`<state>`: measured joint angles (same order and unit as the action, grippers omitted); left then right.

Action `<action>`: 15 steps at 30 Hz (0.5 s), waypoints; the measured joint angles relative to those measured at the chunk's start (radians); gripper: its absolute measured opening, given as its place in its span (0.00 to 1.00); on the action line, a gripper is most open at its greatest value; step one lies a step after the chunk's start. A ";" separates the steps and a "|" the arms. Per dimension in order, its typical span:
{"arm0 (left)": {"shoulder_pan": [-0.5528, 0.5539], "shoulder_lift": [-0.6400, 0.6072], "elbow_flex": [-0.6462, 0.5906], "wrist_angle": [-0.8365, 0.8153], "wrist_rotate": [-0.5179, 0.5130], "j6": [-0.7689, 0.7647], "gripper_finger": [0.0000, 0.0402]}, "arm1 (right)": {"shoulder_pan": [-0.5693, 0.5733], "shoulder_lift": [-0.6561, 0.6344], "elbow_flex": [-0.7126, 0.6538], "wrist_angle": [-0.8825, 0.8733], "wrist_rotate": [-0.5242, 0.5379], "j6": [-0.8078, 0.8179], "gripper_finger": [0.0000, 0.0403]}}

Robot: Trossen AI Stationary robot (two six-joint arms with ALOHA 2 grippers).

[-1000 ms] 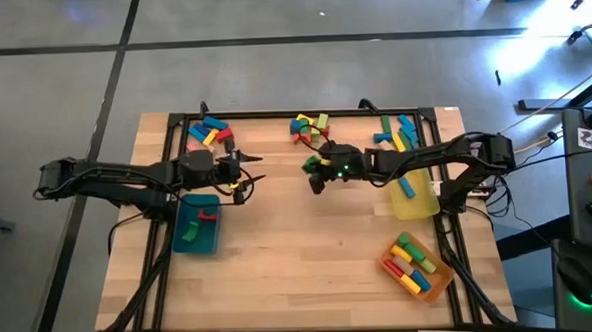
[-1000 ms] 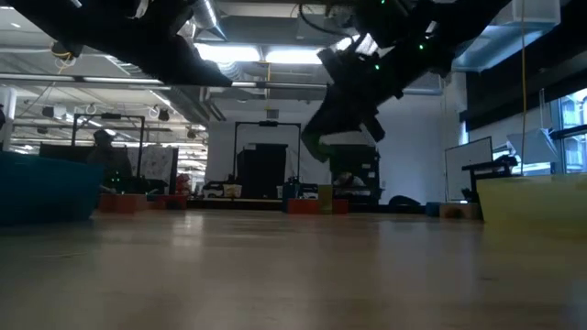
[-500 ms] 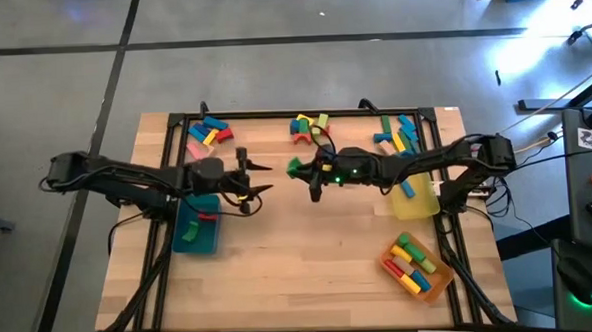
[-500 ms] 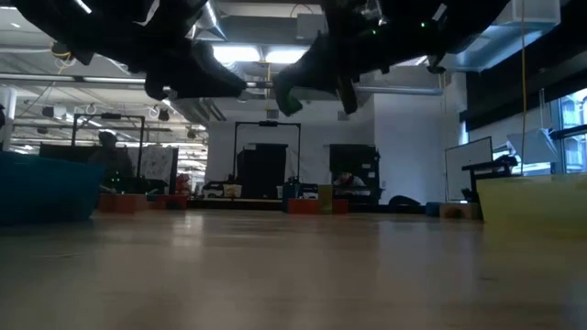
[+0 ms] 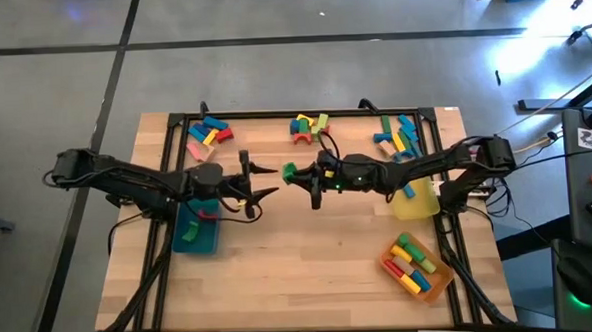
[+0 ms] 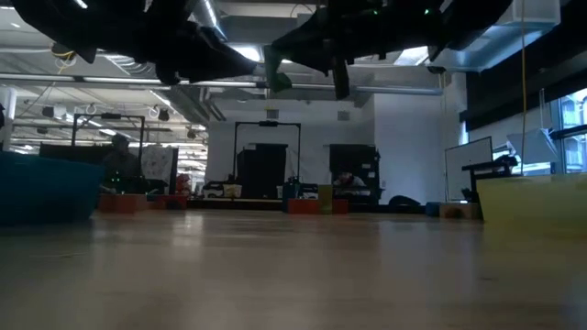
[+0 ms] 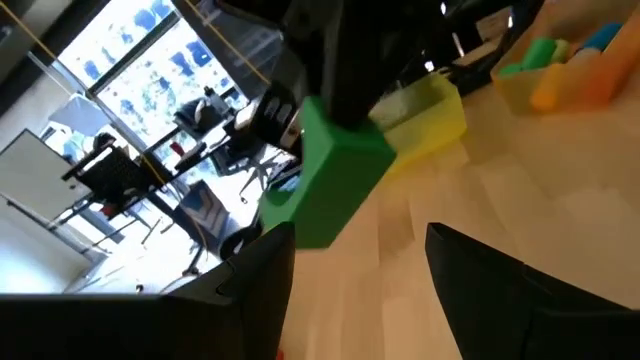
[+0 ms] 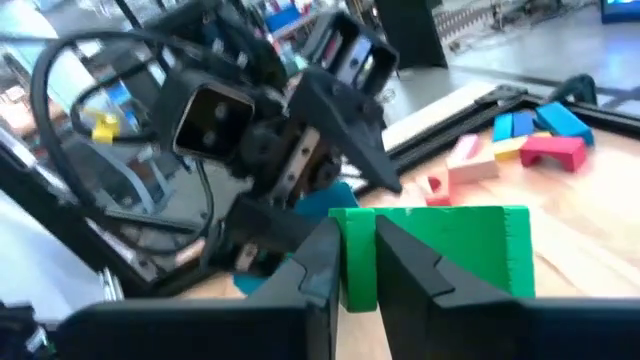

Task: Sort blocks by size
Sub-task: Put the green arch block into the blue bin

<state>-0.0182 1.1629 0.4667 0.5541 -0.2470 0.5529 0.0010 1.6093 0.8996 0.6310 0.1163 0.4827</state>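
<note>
Holding a green block (image 5: 289,170) clamped in my right pincer (image 5: 296,173) above the desk (image 5: 310,265), I offer it forward. My left pincer (image 5: 263,180) waits spread just ahead. It looks light, rigid and smooth-painted; its free flat faces seem the best hold.

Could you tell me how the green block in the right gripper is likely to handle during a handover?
The green block looks rigid with flat faces, so it probably won't flex or roll. The right gripper pinches only one end, so it might pivot. The left gripper stands open nearby.
</note>
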 joint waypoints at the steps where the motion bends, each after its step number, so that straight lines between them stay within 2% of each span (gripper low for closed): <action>1: -0.003 0.000 0.000 0.009 0.000 0.000 0.52 | 0.000 0.009 0.000 0.013 -0.001 0.006 0.12; 6: -0.011 0.000 0.000 0.024 -0.025 -0.003 0.52 | 0.000 0.077 0.000 0.165 -0.030 0.011 0.12; 9: -0.010 0.000 0.000 0.030 -0.061 -0.003 0.52 | -0.002 0.100 0.020 0.180 -0.032 0.025 0.12; 15: -0.015 0.000 0.000 0.033 -0.064 -0.002 0.52 | 0.000 0.177 0.111 0.181 -0.076 0.033 0.12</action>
<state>-0.0330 1.1625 0.4671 0.5869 -0.3111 0.5514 0.0010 1.7868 1.0109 0.8119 0.0405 0.5159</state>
